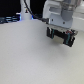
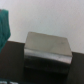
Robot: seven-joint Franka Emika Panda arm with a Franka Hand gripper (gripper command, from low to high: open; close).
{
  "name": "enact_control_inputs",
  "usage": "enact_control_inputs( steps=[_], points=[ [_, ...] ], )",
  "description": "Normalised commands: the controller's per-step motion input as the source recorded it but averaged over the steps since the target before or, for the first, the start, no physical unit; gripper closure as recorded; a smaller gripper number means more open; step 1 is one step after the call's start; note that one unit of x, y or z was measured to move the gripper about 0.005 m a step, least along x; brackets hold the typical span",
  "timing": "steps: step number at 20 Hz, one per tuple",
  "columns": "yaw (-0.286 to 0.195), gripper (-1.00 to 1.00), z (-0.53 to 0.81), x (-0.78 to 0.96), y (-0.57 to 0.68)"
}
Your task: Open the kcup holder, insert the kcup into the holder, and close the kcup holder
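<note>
My gripper [image 1: 60,36] hangs above desk [image 1: 25,60] near its far edge; fingers look apart, nothing between them, though blur leaves doubt. Wrist view: kcup holder [image 2: 47,50] below, dark box, top face showing, drawer fronts and handles not visible.

Risks, my judgement: no handle in sight, so pull may miss or slide whole box on desk. No kcup seen; teal thing [image 2: 5,25] unidentifiable.

Count: one gripper, one holder, zero kcups.
</note>
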Motion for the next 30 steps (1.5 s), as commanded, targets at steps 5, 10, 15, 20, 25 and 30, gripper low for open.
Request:
enact_control_inputs(
  steps=[5,10,15,20,25,30],
  points=[
    [0.220,-1.00,-0.18,-0.08,0.23],
    [0.159,-1.00,-0.08,-0.30,0.35],
    [0.105,-1.00,-0.01,-0.35,0.53],
    [0.069,-1.00,0.02,-0.41,0.65],
    [0.055,-1.00,0.03,-0.51,0.66],
    [0.019,-1.00,0.01,-0.70,0.67]
  ],
)
